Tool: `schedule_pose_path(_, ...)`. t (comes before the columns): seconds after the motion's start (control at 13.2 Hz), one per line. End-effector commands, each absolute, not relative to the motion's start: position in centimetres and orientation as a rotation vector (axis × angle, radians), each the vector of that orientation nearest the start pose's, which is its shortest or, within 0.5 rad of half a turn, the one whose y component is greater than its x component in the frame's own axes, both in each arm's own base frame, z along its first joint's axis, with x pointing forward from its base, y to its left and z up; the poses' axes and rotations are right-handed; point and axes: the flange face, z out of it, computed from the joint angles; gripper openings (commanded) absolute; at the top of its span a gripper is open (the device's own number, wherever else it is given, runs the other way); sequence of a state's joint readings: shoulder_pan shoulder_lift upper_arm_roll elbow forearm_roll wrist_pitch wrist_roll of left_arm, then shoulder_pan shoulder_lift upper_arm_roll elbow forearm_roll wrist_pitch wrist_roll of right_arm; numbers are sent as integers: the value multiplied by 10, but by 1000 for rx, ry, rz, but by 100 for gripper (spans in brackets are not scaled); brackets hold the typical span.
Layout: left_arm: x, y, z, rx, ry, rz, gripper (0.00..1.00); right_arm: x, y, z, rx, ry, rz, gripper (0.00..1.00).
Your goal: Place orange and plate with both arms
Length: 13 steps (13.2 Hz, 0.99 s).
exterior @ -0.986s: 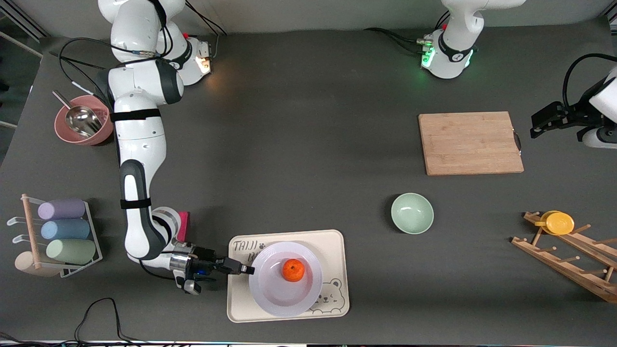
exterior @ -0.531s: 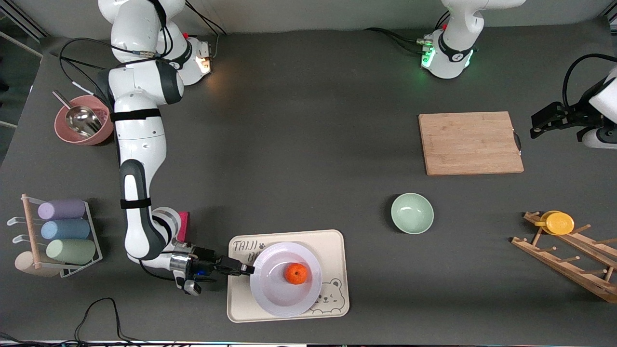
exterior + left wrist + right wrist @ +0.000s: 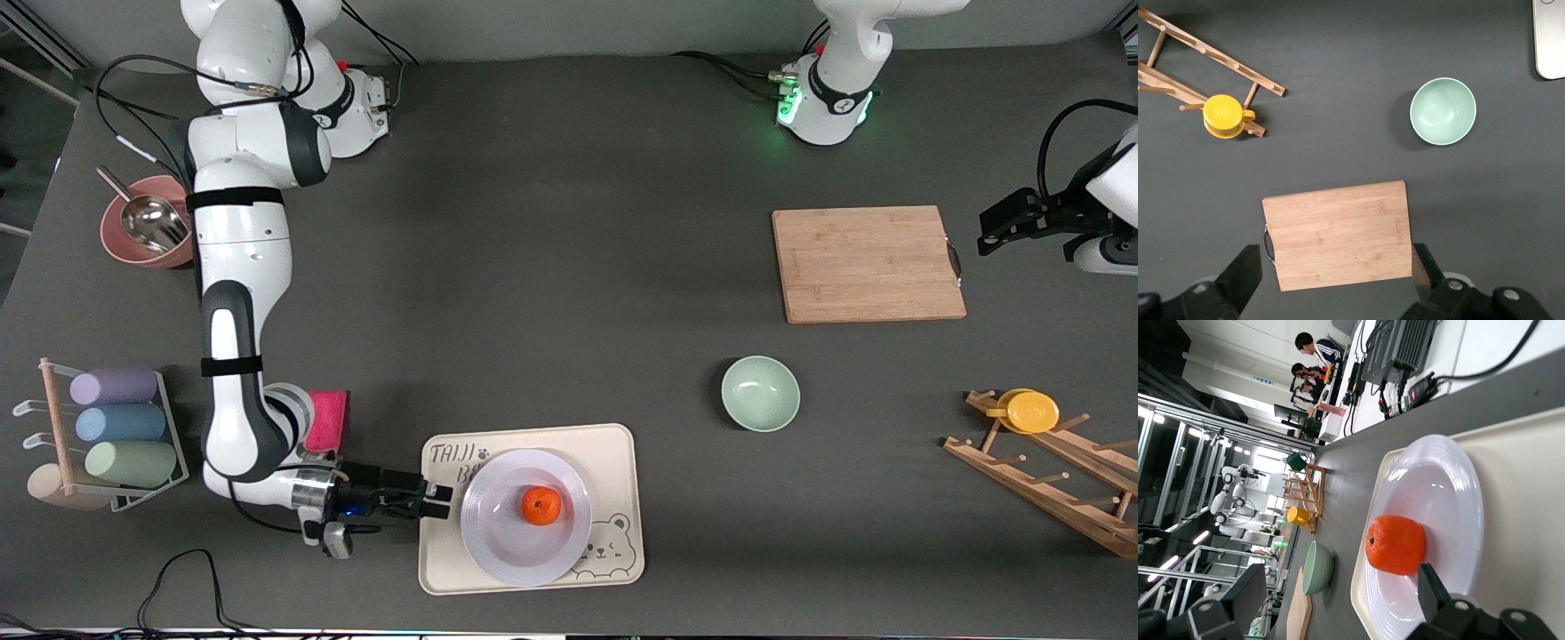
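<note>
— Front view first: where are the orange [image 3: 540, 505] and the plate [image 3: 526, 519]?
— Orange lies in the white plate, and the plate sits on the cream bear tray [image 3: 620, 462], on the counter [image 3: 551, 267] edge nearest to the camera.
— And the right gripper [image 3: 440, 503]?
— It is low at the plate's rim, fingers spread wide, holding nothing.
— The left gripper [image 3: 987, 233]?
— It waits in the air beside the wooden board [image 3: 867, 263], fingers wide apart, empty.

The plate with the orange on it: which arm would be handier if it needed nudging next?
Probably right. The right gripper sits open beside the plate on the bear tray; the left gripper waits open past the cutting board.
</note>
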<state>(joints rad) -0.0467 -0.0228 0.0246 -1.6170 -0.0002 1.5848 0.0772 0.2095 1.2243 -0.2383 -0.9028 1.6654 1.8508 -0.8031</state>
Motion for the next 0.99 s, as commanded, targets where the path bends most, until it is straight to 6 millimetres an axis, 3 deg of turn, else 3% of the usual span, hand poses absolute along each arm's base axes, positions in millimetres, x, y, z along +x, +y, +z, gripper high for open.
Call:
schedule_pose_path(0.0, 548, -11, 616, -3142, 176, 5, 100, 776, 123, 202, -1971, -181, -317, 100)
schedule_pose_path(0.3, 548, -11, 615, -3142, 176, 7, 100, 749, 101, 240, -2133, -227, -214, 100)
schedule_pose_path(0.76, 548, -10, 615, -3142, 174, 7, 100, 717, 74, 364, -2613, -262, -32, 100)
schedule_pose_path(0.91, 548, -10, 615, -3143, 171, 7, 100, 701, 58, 394, -2735, -296, -10, 100)
